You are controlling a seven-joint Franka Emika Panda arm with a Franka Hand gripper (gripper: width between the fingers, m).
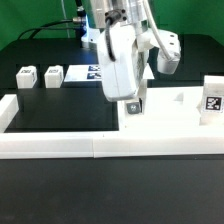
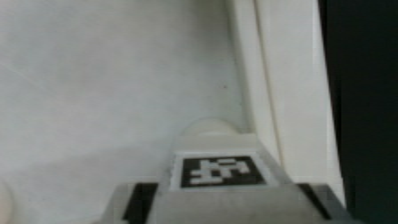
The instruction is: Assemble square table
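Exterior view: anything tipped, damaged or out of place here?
Nothing stands out. The tool grips one leg block squarely over the square slab; the other leg blocks stand upright, apart.

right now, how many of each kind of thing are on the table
leg blocks: 4, the last one in the claw
table slab: 1
border rail: 1
marker board: 1
total: 7
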